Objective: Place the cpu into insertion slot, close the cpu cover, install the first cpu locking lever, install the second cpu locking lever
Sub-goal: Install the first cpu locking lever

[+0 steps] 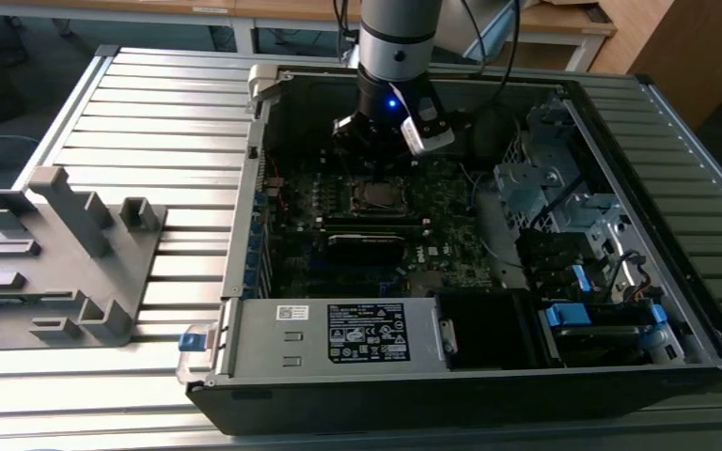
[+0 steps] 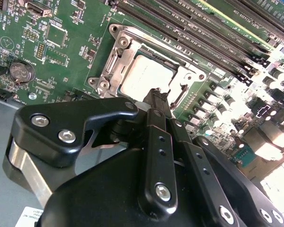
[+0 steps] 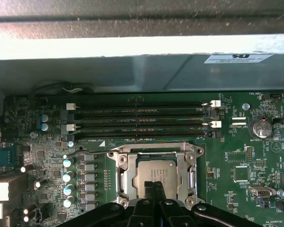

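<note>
exterior view's left, near the worktop's edge: grey moulded plastic fixture with upright posts (image 1: 54,254), idle, well apart from the work. the ribbed silver aluminium worktop (image 1: 161,122) carries it. across the middle and towards the exterior view's right edge it also carries the open black steel computer case (image 1: 462,399).

inside the case: green motherboard (image 2: 61,61). small square metal-rimmed insertion slot (image 2: 117,34) sits near the board's middle. flat square cpu with dull silver top (image 2: 144,75) lies seated in it. thin square metal cpu cover with cut-out centre (image 3: 129,176) looks laid down around the chip. locking levers: cannot tell whether latched.

black gripper (image 2: 157,96) hangs from the grey arm. fingers (image 3: 150,196) clenched tip to tip, nothing seen between them. tips at the cpu's edge, touching or just above, cannot tell which.

risks, as judged:
- a push landing off-centre, on the chip's edge and not the frame, could tilt the chip and bend the pins beneath.
- the clenched tips are narrow. a slide on smooth metal could send them into the silver-capped capacitors (image 3: 67,177) or the long black memory sticks (image 3: 137,120).
- a sprung lever left unhooked may fly back.

surface and room: board flat but crowded, case walls close around. labelled grey power-supply box (image 1: 336,334) at the case's front edge. metal drive cages (image 1: 537,183) at the exterior view's right. wooden desks (image 1: 574,21) behind.
</note>
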`<state>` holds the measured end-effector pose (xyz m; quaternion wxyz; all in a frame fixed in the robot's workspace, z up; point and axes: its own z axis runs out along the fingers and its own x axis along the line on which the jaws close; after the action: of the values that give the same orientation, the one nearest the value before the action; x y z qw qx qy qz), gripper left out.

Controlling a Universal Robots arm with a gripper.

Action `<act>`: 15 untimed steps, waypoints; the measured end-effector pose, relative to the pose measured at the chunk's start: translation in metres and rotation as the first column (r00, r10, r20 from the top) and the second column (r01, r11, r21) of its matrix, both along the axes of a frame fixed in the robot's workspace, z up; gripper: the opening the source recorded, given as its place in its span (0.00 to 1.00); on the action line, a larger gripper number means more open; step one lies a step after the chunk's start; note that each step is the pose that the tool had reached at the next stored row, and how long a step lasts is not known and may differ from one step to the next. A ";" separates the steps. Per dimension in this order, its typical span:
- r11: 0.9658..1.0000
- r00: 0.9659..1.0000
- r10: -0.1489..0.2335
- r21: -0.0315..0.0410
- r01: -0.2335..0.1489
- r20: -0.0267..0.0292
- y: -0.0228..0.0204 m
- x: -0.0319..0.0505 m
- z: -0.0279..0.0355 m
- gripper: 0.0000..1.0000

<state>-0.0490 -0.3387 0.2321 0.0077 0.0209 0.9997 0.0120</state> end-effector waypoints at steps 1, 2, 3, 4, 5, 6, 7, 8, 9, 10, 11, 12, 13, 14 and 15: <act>1.000 1.000 0.000 0.000 0.000 0.000 0.0000 0.0000 0.0000 0.10; 1.000 1.000 0.000 0.000 0.000 0.000 0.0000 0.0000 0.0000 0.10; 1.000 1.000 0.000 0.000 0.000 0.000 0.0000 0.0000 0.0000 0.10; 1.000 1.000 0.000 0.000 0.000 0.000 0.0000 0.0000 0.0001 0.10; 1.000 1.000 0.000 0.000 0.000 0.000 0.0000 0.0000 0.0001 0.10; 1.000 1.000 0.000 0.000 0.000 0.000 0.0000 0.0000 0.0001 0.10; 1.000 1.000 0.000 0.000 0.000 0.000 0.0000 0.0000 0.0001 0.10; 1.000 1.000 0.000 0.000 0.000 0.000 0.0000 0.0000 0.0001 0.10; 1.000 1.000 0.000 0.000 0.000 0.000 0.0000 0.0000 0.0002 0.10; 1.000 1.000 0.000 0.000 0.000 0.000 0.0000 0.0000 0.0002 0.10; 1.000 1.000 0.000 0.000 0.000 0.000 0.0000 -0.0004 0.0002 0.10; 1.000 1.000 0.000 0.000 0.000 0.000 0.0000 -0.0014 0.0003 0.10; 1.000 1.000 0.000 0.000 0.000 0.000 0.0000 -0.0026 0.0003 0.10; 1.000 1.000 0.000 0.000 0.000 0.000 0.0000 -0.0037 0.0002 0.10; 1.000 1.000 0.000 0.000 0.000 0.000 0.0000 -0.0053 0.0002 0.10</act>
<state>-0.0544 -0.3387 0.2323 0.0077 0.0210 0.9997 0.0120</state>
